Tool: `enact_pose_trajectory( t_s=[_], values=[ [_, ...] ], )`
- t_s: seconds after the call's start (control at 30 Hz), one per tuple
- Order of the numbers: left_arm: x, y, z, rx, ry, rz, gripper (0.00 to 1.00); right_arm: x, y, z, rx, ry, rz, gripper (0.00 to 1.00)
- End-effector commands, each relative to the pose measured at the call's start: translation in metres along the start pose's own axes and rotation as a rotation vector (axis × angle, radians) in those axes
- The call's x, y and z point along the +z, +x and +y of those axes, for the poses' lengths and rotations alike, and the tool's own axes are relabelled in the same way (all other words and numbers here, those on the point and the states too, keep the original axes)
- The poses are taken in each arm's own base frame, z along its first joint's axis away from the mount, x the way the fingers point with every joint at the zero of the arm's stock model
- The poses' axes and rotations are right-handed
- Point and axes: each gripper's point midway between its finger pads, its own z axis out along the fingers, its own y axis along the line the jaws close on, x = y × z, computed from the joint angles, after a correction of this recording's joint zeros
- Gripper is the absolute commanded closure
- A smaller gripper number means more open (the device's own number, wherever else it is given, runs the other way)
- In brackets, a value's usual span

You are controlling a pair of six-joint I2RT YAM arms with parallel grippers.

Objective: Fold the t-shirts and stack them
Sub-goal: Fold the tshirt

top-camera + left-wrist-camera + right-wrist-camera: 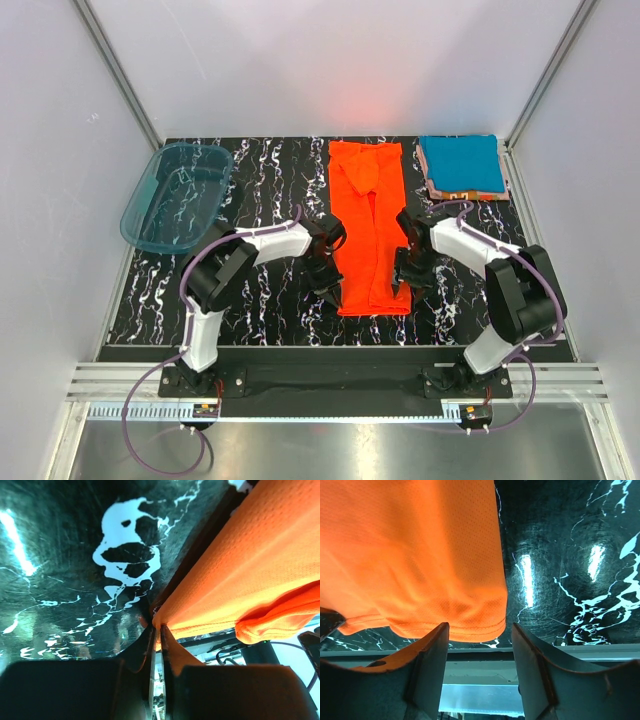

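Observation:
The orange-red t-shirt (pixel 368 225) lies folded in a long strip down the middle of the table. My left gripper (pixel 333 292) is shut on its near left corner; the left wrist view shows the hem (pixel 210 615) pinched at the fingertips (pixel 159 630). My right gripper (pixel 398 282) is open beside the near right corner; in the right wrist view the shirt's hem (pixel 470 625) hangs just above the gap between the fingers (pixel 427 655). A teal blue folded t-shirt (pixel 460 163) tops a stack with pinkish-orange edges (pixel 462 193) at the far right.
A translucent teal plastic tub (pixel 177 195) stands at the far left. The table is black marble-patterned (pixel 270 180), with a metal rail along the near edge (pixel 330 385). White walls close in on three sides.

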Motion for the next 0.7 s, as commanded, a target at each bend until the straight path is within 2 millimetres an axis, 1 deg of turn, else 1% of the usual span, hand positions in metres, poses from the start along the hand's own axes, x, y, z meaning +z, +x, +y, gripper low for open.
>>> enact_pose_trajectory(
  t_s=[0.0,0.07,0.1,0.17,0.2,0.27,0.3,0.37,0.4,0.43,0.47,0.5,0.6,0.67],
  values=[
    [0.001,-0.005,-0.006,0.01,0.026,-0.002,0.93,0.002,-0.003,0.004,-0.022,0.007,0.001,0.4],
    [0.0,-0.005,-0.006,0.01,0.034,-0.004,0.95,0.004,-0.003,0.003,-0.017,0.009,0.004,0.44],
    [0.0,-0.005,-0.003,0.006,0.03,0.0,0.96,0.005,-0.001,0.003,-0.012,0.01,0.007,0.46],
    [0.0,-0.006,0.0,0.004,0.031,-0.001,1.0,0.005,0.001,0.002,-0.006,0.011,0.009,0.49],
    [-0.001,-0.007,0.001,0.001,0.033,-0.001,1.0,0.006,0.002,0.0,-0.006,0.011,0.01,0.53],
    [0.0,-0.007,0.008,-0.01,0.028,0.002,1.0,0.008,0.004,0.0,-0.002,0.009,0.014,0.59],
    [-0.002,-0.007,0.008,-0.011,0.036,0.0,1.0,0.01,0.008,-0.002,-0.003,0.012,0.026,0.69],
    [-0.001,-0.007,0.014,-0.022,0.036,0.004,1.0,0.013,0.014,-0.006,0.0,0.014,0.04,0.8],
    [-0.003,-0.007,0.015,-0.024,0.038,0.004,1.0,0.013,0.017,-0.007,-0.001,0.018,0.043,0.93],
    [-0.002,-0.006,0.019,-0.028,0.034,0.008,1.0,0.014,0.018,-0.009,0.008,0.021,0.042,0.97],
    [-0.003,-0.006,0.019,-0.029,0.042,0.005,1.0,0.014,0.018,-0.01,0.009,0.021,0.034,1.0],
    [-0.004,-0.007,0.019,-0.038,0.047,0.005,1.0,0.017,0.023,-0.014,0.015,0.033,0.045,1.0],
    [-0.005,-0.006,0.023,-0.046,0.06,0.006,1.0,0.023,0.029,-0.018,0.018,0.036,0.062,1.0],
    [-0.005,-0.006,0.024,-0.047,0.06,0.009,1.0,0.025,0.03,-0.018,0.018,0.035,0.061,1.0]
  ],
)
